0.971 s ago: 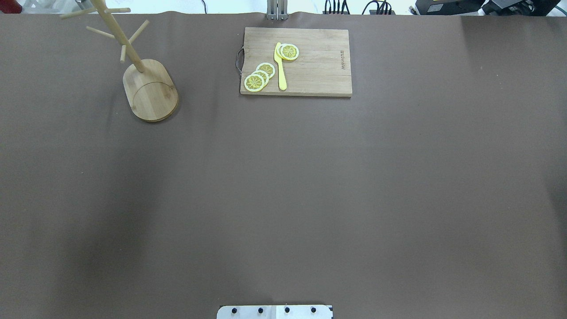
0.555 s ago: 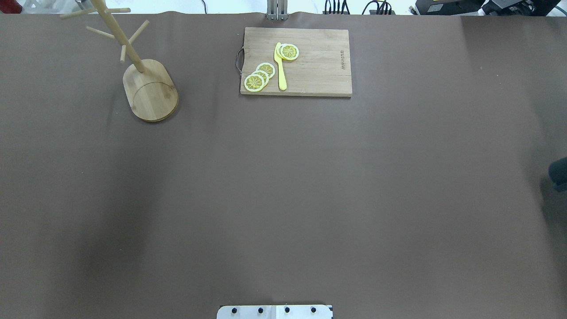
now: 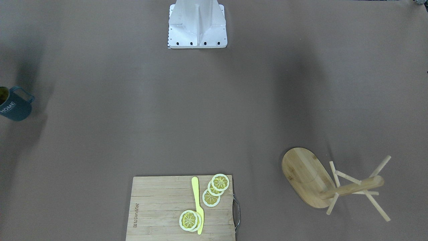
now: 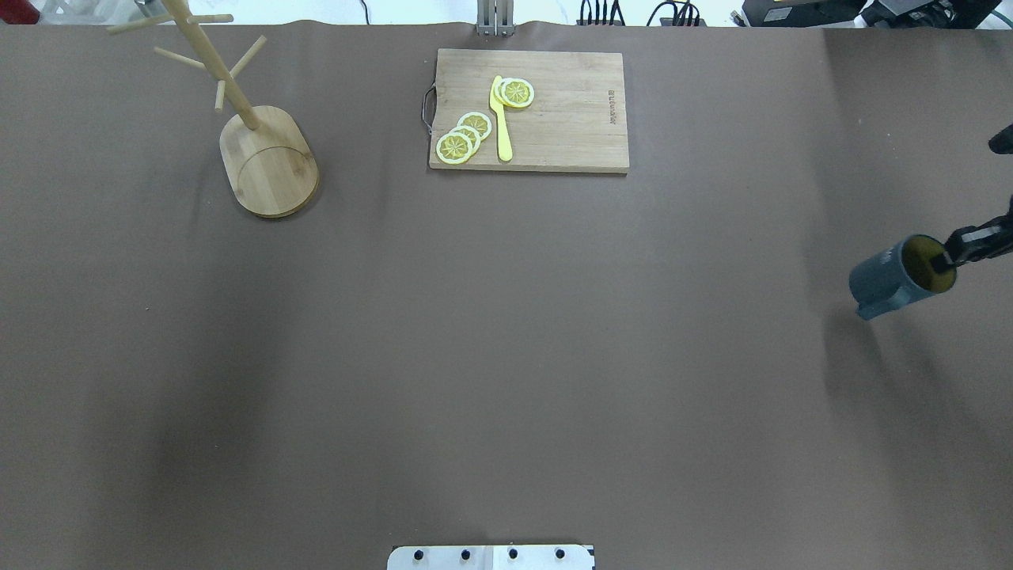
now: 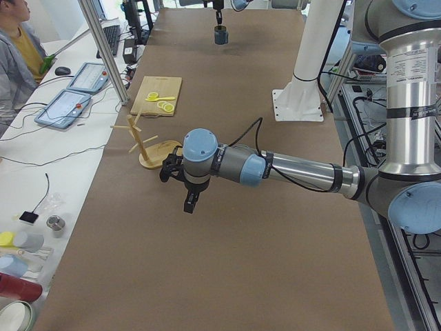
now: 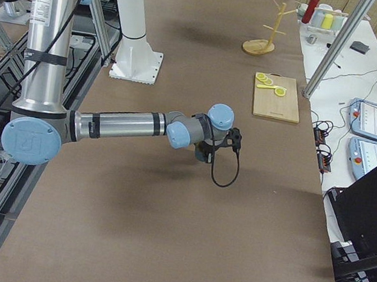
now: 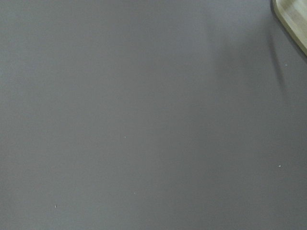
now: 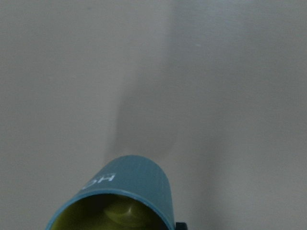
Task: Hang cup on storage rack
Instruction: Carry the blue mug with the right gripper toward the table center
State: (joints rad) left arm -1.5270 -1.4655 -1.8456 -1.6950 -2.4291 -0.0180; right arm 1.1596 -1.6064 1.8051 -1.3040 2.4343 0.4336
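Note:
The dark teal cup (image 4: 890,281) with a yellow-olive inside hangs tilted near the table's right edge, above the cloth. My right gripper (image 4: 946,257) is shut on its rim, one finger inside. The cup also shows at the left edge of the front view (image 3: 15,105), at the bottom of the right wrist view (image 8: 129,189) and far off in the left side view (image 5: 220,34). The bamboo storage rack (image 4: 273,166) stands at the far left, pegs bare; it also shows in the front view (image 3: 306,170). My left gripper (image 5: 186,196) hovers near the rack's base (image 7: 293,21); it is open.
A wooden cutting board (image 4: 578,127) with lemon slices (image 4: 463,138) and a yellow knife (image 4: 501,119) lies at the far middle. The robot's base plate (image 4: 491,556) is at the near edge. An operator (image 5: 14,41) sits beyond the table's far side.
The cup, held by my right gripper, has come in from the right edge of the overhead view and moved leftward. The rack and the board have not moved.

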